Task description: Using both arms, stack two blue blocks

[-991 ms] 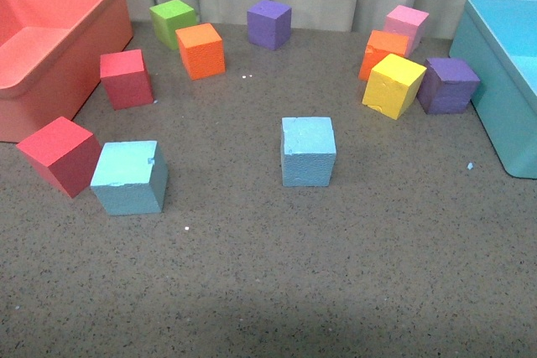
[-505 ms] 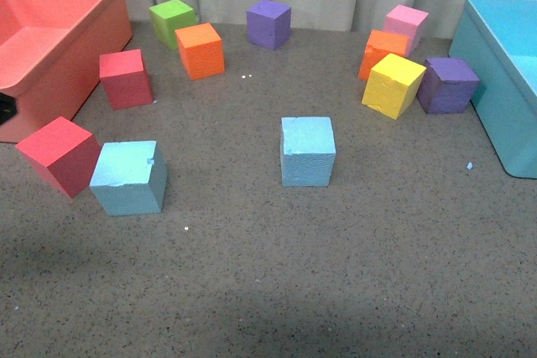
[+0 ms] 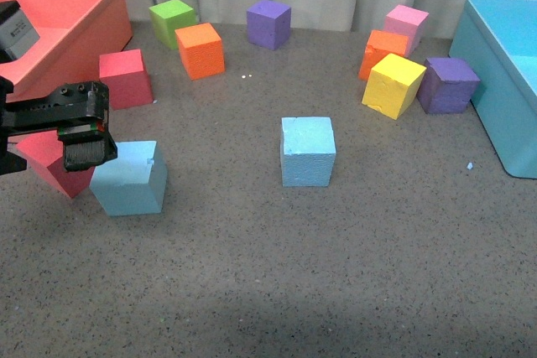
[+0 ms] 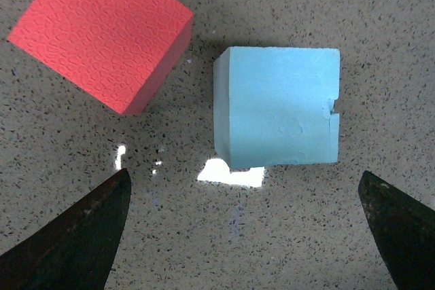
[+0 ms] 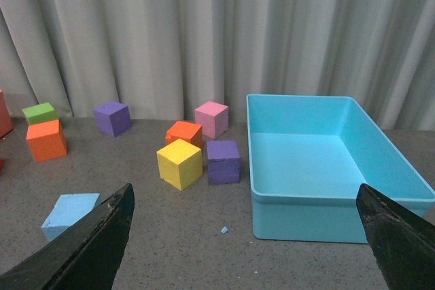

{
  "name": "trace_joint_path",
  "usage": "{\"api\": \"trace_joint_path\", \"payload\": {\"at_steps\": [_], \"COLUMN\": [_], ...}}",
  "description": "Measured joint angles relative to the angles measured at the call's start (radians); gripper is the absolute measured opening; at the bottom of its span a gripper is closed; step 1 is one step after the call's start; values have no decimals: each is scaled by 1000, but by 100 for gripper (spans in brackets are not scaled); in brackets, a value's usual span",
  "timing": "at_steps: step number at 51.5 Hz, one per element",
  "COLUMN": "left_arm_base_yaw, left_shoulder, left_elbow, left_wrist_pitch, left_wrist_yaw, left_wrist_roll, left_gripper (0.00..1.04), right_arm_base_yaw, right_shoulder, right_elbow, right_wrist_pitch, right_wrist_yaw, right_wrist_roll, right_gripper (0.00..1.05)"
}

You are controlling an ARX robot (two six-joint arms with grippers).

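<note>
From the front we see our left gripper (image 3: 86, 144) hovering near a red cube (image 3: 52, 165), just beside the left blue block (image 3: 127, 178). The centre blue block (image 3: 308, 151) sits well apart. Only the wrist views reveal the jaws: both spread wide, with the right gripper (image 5: 245, 246) facing a blue bin (image 5: 326, 161).

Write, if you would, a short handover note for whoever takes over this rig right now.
Left gripper: jaws open, empty, hovering above the left blue block, which sits beside a red cube.
Right gripper: jaws open, empty, far from the blocks.
Centre blue block: alone on the table.
Done: nothing stacked.
To do: grasp one blue block, set it on the other.
</note>
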Motion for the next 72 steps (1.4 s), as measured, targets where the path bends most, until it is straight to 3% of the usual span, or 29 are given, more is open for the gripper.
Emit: {"api": "trace_joint_path", "payload": {"at_steps": [56, 72], "left_arm_base_yaw": [-90, -100], "left_shoulder": [315, 354], "left_elbow": [228, 267], "left_wrist_pitch": [-71, -116], "left_wrist_yaw": [-66, -89], "left_wrist_roll": [-77, -90], "left_gripper": [98, 52], "right_arm_base_yaw": [0, 0], "right_shoulder": [0, 0], "right_elbow": [0, 0], "right_wrist_pitch": [0, 0], "right_wrist_yaw": [0, 0], "right_wrist_roll": [0, 0], "right_gripper": [95, 95]}}
